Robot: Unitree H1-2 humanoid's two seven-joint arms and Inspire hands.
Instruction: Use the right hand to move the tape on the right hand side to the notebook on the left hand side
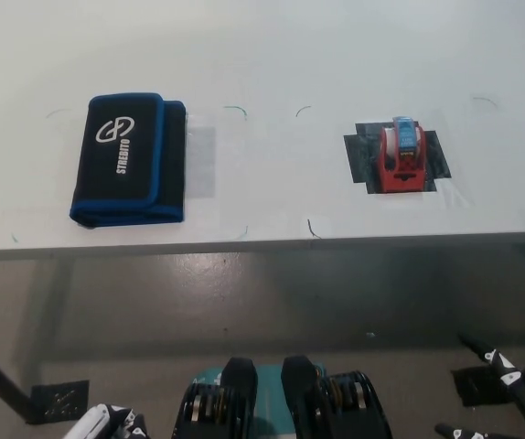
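Table [272, 55] with a notebook [127, 161] on its left side and red tape [402, 157] well apart on its right.
The tape sits on a dark patch [363, 157]. The black right hand [498, 366] and white left hand [107, 424] hang low under the table edge; the right one is open, the left one only partly open.

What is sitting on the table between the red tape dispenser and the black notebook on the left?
Nothing visible. The tape dispenser stands on a dark patch at the right, the notebook lies at the left, and only bare white table shows between them.
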